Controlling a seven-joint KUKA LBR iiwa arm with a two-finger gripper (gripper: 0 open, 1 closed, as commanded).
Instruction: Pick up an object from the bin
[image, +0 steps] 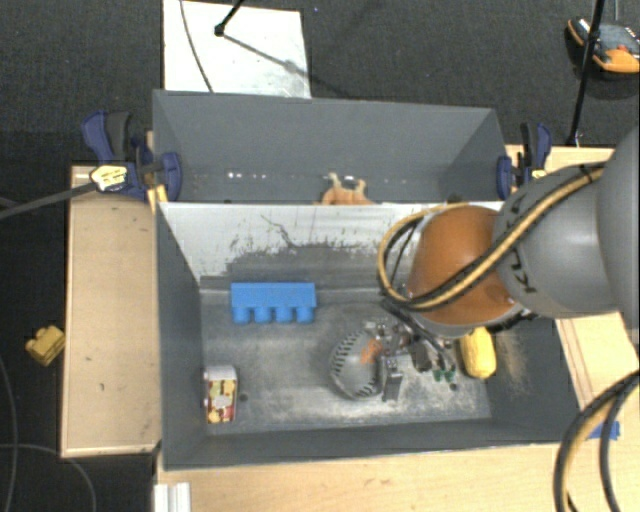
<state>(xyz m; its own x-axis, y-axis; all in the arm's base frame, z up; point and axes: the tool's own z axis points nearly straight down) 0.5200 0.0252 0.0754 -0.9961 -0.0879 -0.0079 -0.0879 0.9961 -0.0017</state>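
Right of the bin's middle, at 4 o'clock: my hand (398, 368) hangs low over the bin (290, 375) floor.
Hand state: I cannot tell how open it is, or if it has hold of anything.
Nearest thing: a round grey ribbed thing (350, 368), right at my hand's 9 o'clock. I am down low to get at it, I think.
Other side: a yellow thing (480, 352) at 3 o'clock, just beside.
Well apart: a blue block (273, 302) at 10 o'clock and a small box (220, 393) at 8 o'clock.

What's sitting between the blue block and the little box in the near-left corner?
Nothing: in the camera view, only bare grey bin floor separates the blue block from the little box.
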